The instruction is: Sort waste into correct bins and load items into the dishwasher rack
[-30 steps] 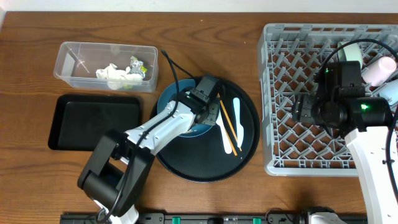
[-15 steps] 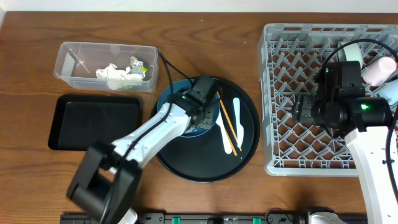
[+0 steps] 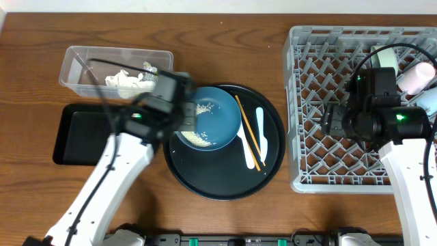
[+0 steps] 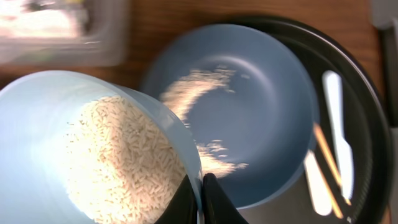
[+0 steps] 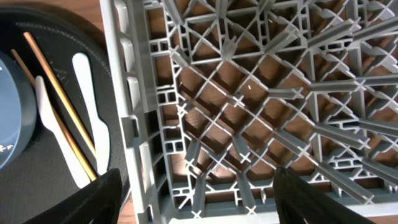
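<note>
My left hand (image 4: 200, 198) is clenched on the rim of the small pale bowl (image 4: 74, 112), which is tilted and heaped with rice (image 4: 118, 162) (a few grains also lie in the dark-blue bowl (image 4: 267, 118) just behind it, on the round black tray (image 4: 367, 106)). My right hand (image 5: 198, 186) hangs released, fingers wide apart, over the grey rack (image 5: 249, 93), grasping nothing.

You've got the blue bowl (image 3: 217, 117) mid-frame on the round black tray (image 3: 225, 186), rice grains (image 3: 203, 108) inside, chopsticks (image 3: 247, 133) right of it.
</note>
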Controlling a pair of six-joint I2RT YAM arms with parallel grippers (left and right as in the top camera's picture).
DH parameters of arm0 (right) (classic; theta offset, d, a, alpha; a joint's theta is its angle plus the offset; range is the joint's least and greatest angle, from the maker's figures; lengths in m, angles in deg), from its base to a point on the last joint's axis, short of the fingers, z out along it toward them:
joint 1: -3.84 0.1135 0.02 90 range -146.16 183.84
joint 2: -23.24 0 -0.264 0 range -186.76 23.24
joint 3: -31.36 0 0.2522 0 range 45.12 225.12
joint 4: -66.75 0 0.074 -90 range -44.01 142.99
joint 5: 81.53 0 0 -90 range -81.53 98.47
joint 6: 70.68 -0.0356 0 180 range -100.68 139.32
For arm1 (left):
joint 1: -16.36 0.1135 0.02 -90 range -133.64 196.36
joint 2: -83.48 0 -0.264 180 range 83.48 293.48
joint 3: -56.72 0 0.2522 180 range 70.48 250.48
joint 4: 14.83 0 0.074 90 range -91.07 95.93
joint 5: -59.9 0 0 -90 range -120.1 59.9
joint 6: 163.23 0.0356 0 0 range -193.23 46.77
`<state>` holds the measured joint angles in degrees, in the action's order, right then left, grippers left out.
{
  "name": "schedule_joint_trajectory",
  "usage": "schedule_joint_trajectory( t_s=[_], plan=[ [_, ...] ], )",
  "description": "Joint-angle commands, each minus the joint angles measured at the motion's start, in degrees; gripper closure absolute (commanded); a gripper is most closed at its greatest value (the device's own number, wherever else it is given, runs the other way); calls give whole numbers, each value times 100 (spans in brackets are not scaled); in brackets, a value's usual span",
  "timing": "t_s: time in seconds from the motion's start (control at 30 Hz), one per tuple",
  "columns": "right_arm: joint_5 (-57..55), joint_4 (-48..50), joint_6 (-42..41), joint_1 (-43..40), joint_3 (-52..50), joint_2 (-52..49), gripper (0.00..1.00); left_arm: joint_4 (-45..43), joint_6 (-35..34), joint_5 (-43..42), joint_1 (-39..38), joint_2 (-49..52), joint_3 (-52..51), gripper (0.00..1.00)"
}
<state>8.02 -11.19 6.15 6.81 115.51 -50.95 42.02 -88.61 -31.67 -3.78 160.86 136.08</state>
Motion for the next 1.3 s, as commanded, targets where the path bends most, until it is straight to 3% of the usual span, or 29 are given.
schedule_joint_trajectory(
  t_s=[0.0,0.27,0.5,0.63,0.77,1.17,1.27],
  plan=[
    [-111,-15,61,-39,15,4,27,72,79,-431,610,-72,9,94],
    [-111,-35,61,-39,15,4,27,-31,514,-2704,2559,-55,-243,94],
    [-109,-33,59,-39,15,4,27,-157,1329,-4614,3904,-13,-531,94],
    [-109,-33,59,-39,15,4,27,-560,1349,-5661,4503,116,-841,94],
    [-107,-35,59,-39,15,4,27,-1209,1344,-6920,4900,369,-1174,94],
    [-109,-39,59,-39,15,4,27,-1569,1569,-8854,5438,1683,-1300,94],
    [-107,-39,59,-39,15,4,27,-1558,1539,-8852,5532,1871,-1300,94]
  ],
)
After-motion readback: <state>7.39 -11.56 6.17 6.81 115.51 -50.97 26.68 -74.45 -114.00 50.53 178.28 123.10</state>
